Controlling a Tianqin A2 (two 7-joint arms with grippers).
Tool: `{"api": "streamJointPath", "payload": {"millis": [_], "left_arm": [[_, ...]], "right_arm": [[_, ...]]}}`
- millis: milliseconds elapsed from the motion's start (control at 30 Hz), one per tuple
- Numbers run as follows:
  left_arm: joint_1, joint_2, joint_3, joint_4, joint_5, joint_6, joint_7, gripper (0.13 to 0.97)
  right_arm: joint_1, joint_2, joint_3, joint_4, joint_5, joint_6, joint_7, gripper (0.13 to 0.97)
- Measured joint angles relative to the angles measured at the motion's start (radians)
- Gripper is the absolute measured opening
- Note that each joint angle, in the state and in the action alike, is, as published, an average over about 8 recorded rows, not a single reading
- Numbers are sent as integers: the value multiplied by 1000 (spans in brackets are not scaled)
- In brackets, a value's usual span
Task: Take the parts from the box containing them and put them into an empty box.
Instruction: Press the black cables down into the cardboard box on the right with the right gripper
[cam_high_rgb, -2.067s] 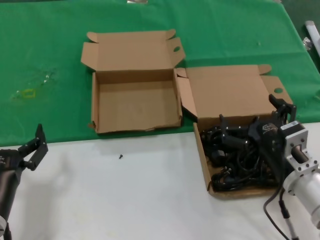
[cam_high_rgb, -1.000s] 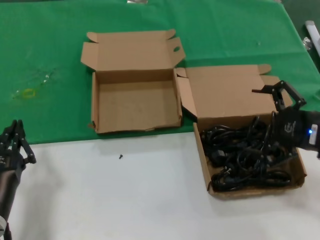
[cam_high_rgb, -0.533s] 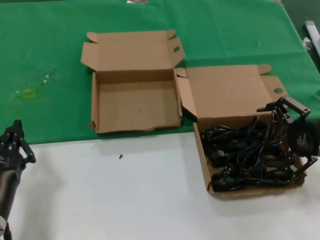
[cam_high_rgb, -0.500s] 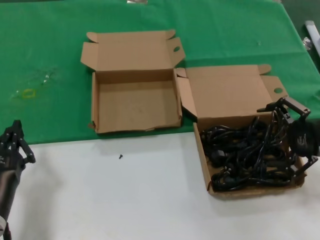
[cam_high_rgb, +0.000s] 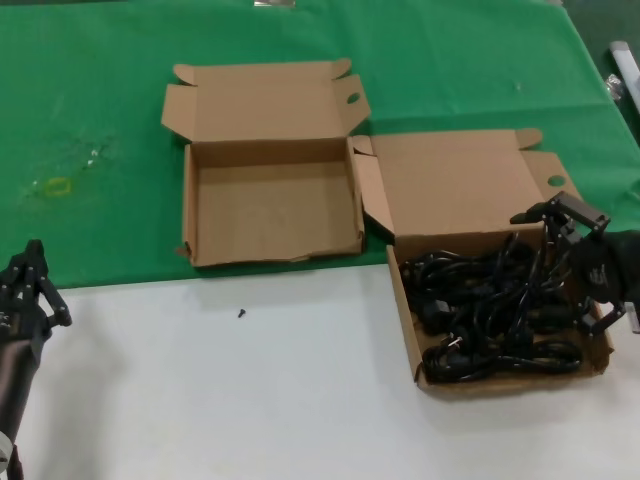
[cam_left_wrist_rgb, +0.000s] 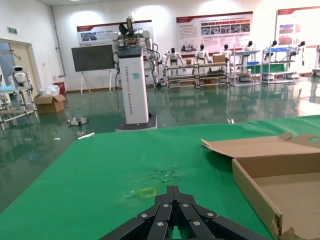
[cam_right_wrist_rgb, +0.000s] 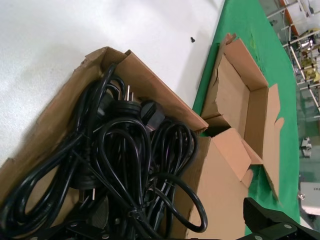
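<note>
The black coiled power cords lie tangled in the right cardboard box, whose left lid ear bends inward. The empty box stands to its left on the green cloth, lid ears spread flat. My right gripper is open at the right end of the cord box, its fingers spread over the cords with nothing held. In the right wrist view the cords fill the box, the right gripper straddles them, and the empty box lies beyond. My left gripper is shut and empty at the table's left edge; the left wrist view also shows it.
A small black screw lies on the white table between the boxes and me. The green cloth covers the far half. A yellow mark sits at far left. A white object lies at the far right edge.
The left gripper has shut and stayed at the left. The right arm has swung round to reach in from the right, its open gripper now at the cords' right end.
</note>
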Motion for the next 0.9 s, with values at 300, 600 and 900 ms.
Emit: {"api": "streamJointPath", "payload": {"millis": [300,600,900], "left_arm": [[0,0,0,0,0,0,0,142],[0,0,0,0,0,0,0,142],[0,0,0,0,0,0,0,142]], "right_arm": [[14,-16,-5,-30,-2,4,-69,923],[11,-20,-7,-62,7,-7,-96,834],[10,-24,-6,-84,17,-20,-109,683]]}}
